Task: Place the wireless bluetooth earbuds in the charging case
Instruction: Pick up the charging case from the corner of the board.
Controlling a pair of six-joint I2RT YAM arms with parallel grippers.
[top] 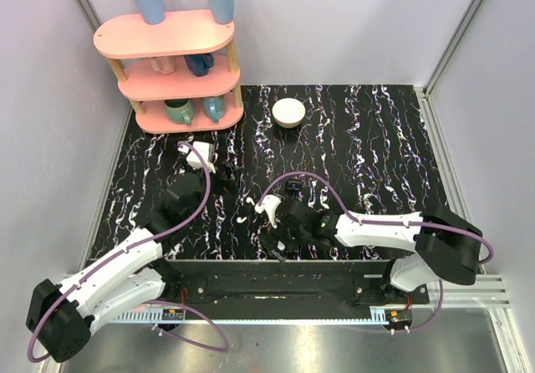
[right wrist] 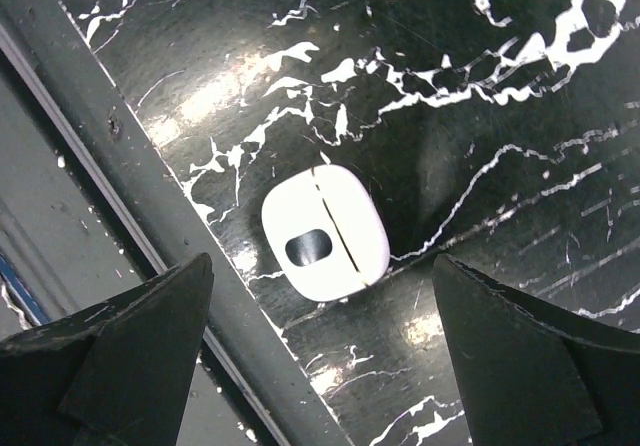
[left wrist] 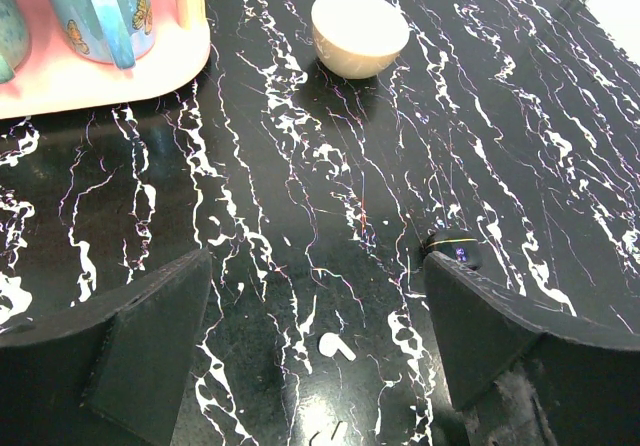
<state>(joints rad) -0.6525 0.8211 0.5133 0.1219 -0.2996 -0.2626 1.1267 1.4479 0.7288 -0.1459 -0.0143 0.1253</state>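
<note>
Wide, empty right fingers (right wrist: 120,351) frame the rounded white plastic charging case (right wrist: 325,231) (closed); left fingers (left wrist: 130,351) likewise frame a glossy white earbud (left wrist: 336,345), ready for pickup.

- Top view: bright, even light from above; sharp from near edge to far wall.
- Table (top: 376,139): glossy surface that shows pale glare patches in the right wrist view.
- Left wrist view: no glare at near centre, around one earbud (left wrist: 336,345); the bowl (left wrist: 360,31) casts a soft shadow on its near side.
- Right wrist view: glare patches left of and nearer than the charging case (right wrist: 325,231); the case's white surface is slightly washed out.
</note>
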